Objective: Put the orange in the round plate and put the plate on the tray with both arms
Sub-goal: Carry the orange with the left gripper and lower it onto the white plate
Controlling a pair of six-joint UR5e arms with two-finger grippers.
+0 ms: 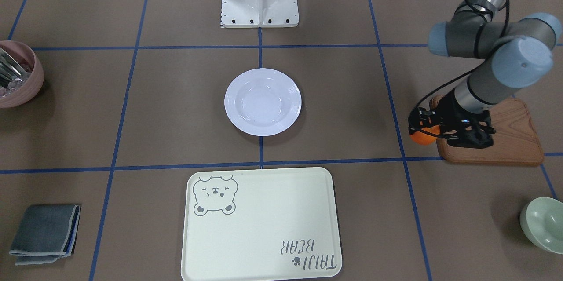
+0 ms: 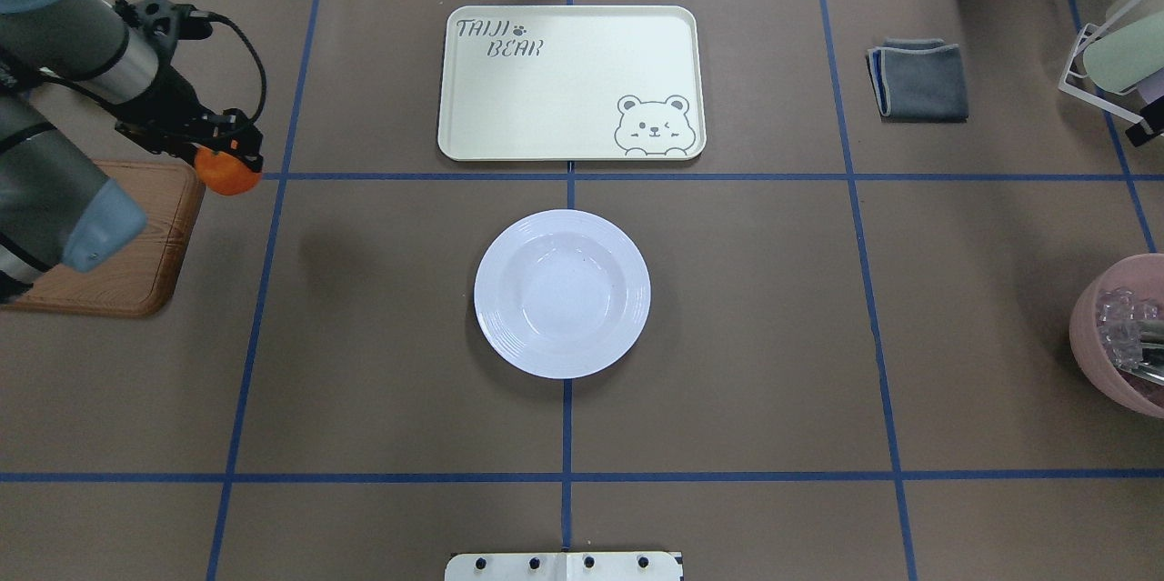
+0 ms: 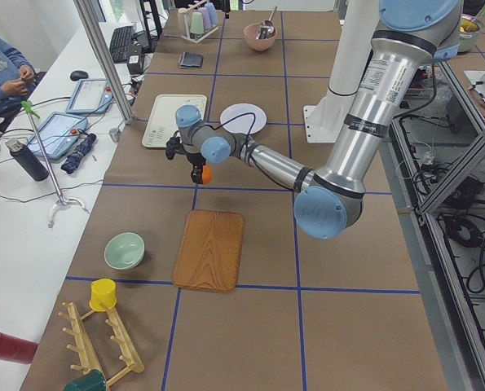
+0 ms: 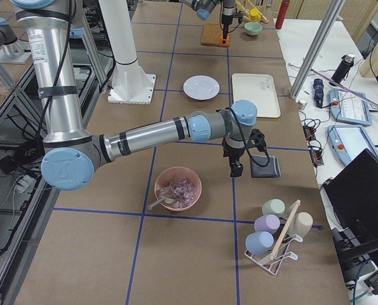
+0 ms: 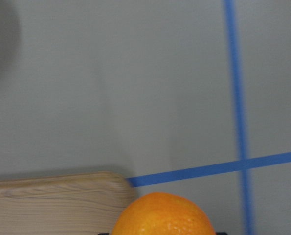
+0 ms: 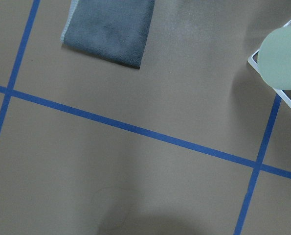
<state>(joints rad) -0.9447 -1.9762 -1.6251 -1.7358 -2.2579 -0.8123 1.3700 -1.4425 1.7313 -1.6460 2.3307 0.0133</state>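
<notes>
My left gripper (image 1: 423,128) is shut on the orange (image 1: 423,136) and holds it well above the table, off the corner of the wooden board. The left wrist view has the orange (image 5: 162,215) at its bottom edge, over blue tape lines. The white round plate (image 2: 562,293) sits empty at the table's centre, well away from the orange (image 2: 227,172). Beyond the plate lies the cream tray (image 2: 568,81) with the bear drawing, also empty. My right gripper (image 4: 237,168) hangs over the table near the grey cloth; it is open.
The wooden board (image 1: 506,140) lies under my left arm, with a pale green bowl (image 1: 543,224) nearby. A pink bowl (image 2: 1105,335) holding utensils, a folded grey cloth (image 2: 918,79) and a cup rack (image 2: 1114,63) are on the right side. A person (image 3: 2,69) sits at a side table.
</notes>
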